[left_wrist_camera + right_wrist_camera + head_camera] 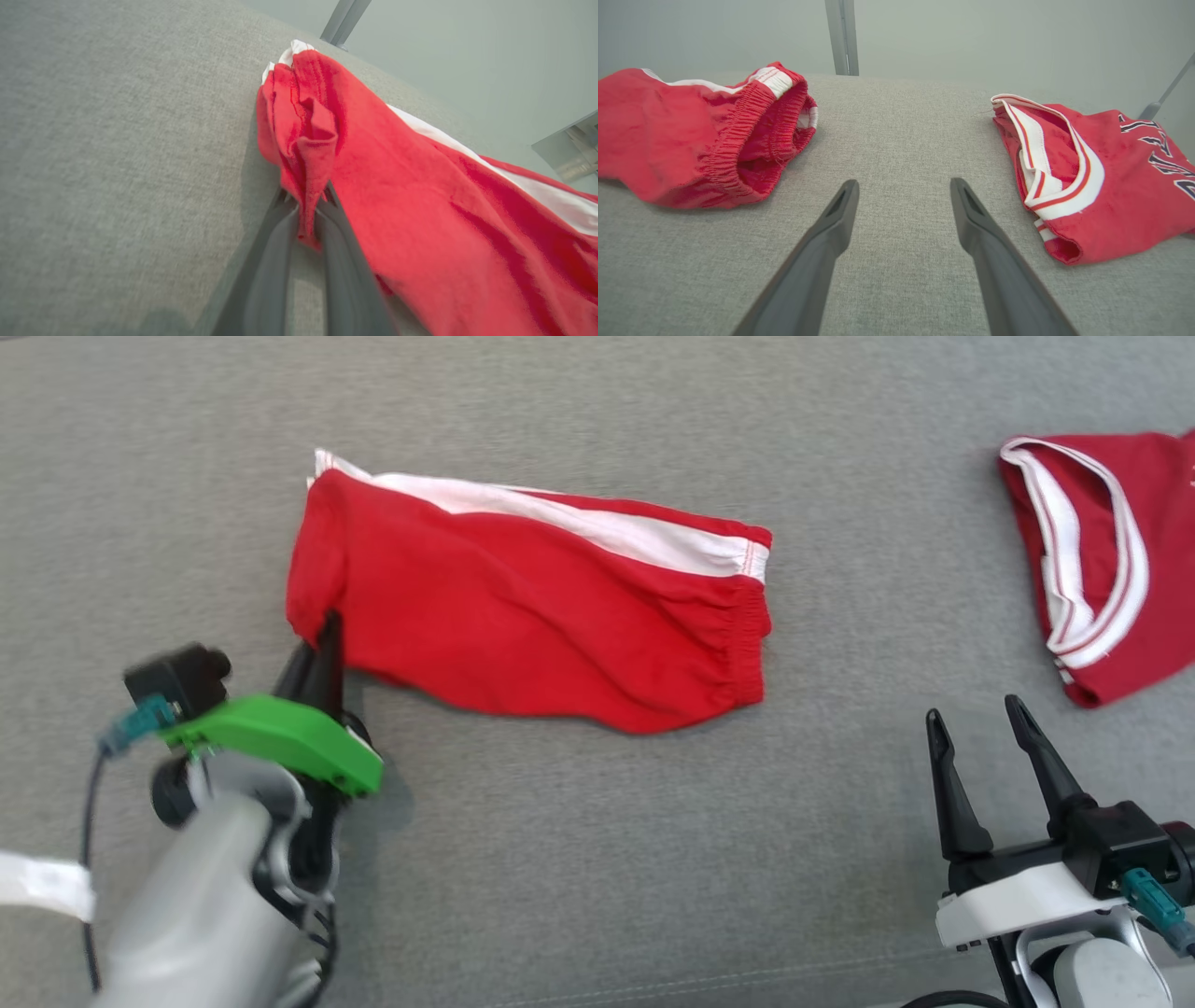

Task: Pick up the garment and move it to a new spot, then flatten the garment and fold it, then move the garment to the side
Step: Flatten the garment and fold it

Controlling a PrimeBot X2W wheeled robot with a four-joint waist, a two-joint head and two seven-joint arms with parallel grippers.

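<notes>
Looking down from the head cam at red shorts (532, 616) spread across the middle of the grey fabric tabletop (597, 877), a touch toward 11 o'clock from dead centre. Lying mostly flat with a few rumples, white side stripe (607, 527) along the 12 o'clock edge, elastic waistband (752, 635) facing 3 o'clock.

Down at 8 o'clock: left gripper (327, 625), green cover (280, 737) on its wrist, pressed together and pinching the shorts' 7 o'clock corner. Same story up close from the left wrist cam: a bunched fold of red cloth nipped right between the two dark fingers (264, 280), the rest of the fabric trailing off toward 4 o'clock.

Over at 4 o'clock: right gripper (975, 712), spread wide, holding nothing, tips aimed at 12 o'clock. Well apart from the shorts, touching neither garment. From its own wrist cam, parked between the two, waistband opening at 10 o'clock and a second garment at 2 o'clock.

That second one: a red jersey (1111, 560) with white-and-red trim, folded up at the 2 o'clock edge of the head view, partly cut off by the frame. Dark lettering on it from the right wrist cam, too cropped to read. Also a grey metal post (841, 37) past the table's far edge at 12 o'clock there.
</notes>
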